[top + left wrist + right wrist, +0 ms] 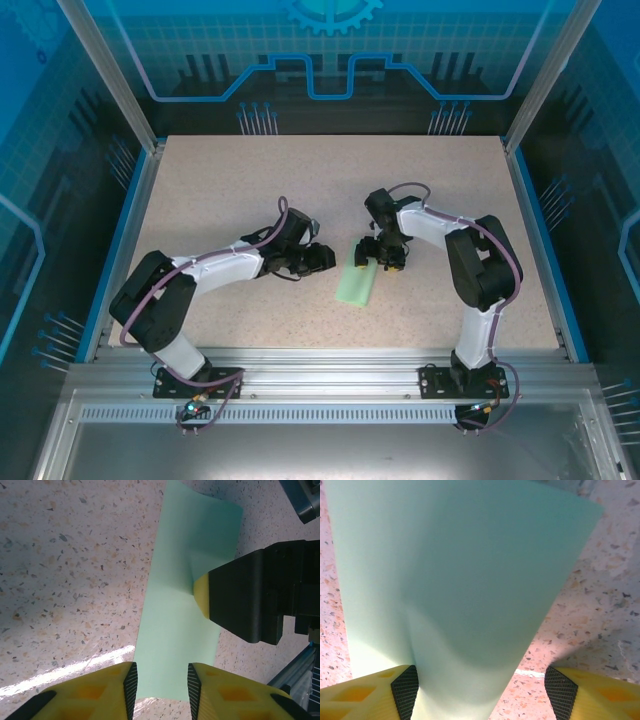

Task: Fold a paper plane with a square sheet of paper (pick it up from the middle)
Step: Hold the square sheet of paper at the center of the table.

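The pale mint-green sheet of paper (357, 283) lies on the speckled table as a long narrow rectangle, not in a paper plane's pointed shape. My left gripper (325, 258) is at its left side, in the air just off the sheet (175, 625), about level with its middle. Its jaws (161, 682) stand a little apart with nothing pinched between them. My right gripper (378, 255) is at the sheet's far end, and one yellow fingertip (201, 592) rests on the paper. Its jaws (480, 690) are partly open, and the sheet (460, 570) bulges up between them.
The speckled tabletop (250, 190) stretches around the sheet, bounded by blue side rails (118, 240) and the aluminium frame at the near edge (320, 365). Both arm bases are bolted to that frame.
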Action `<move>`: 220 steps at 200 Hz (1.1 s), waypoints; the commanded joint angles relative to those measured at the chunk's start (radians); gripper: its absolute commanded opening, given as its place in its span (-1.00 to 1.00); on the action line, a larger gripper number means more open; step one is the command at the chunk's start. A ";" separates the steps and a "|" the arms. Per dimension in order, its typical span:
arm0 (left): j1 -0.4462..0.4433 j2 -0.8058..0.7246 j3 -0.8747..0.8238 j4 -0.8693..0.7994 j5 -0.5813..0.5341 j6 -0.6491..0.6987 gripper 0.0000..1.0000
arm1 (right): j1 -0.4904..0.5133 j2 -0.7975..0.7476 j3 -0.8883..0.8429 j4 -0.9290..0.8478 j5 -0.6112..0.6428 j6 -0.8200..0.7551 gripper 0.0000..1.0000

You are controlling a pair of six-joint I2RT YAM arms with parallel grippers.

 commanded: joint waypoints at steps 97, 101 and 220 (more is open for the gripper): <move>-0.062 0.261 0.224 -0.031 0.068 -0.022 -1.00 | 0.006 0.052 -0.037 0.004 0.052 0.023 0.46; -0.063 0.266 0.225 -0.031 0.068 -0.023 -1.00 | 0.007 0.051 -0.037 0.003 0.052 0.022 0.46; -0.079 0.372 0.305 -0.157 -0.001 -0.005 -1.00 | 0.009 0.049 -0.042 0.009 0.046 0.023 0.46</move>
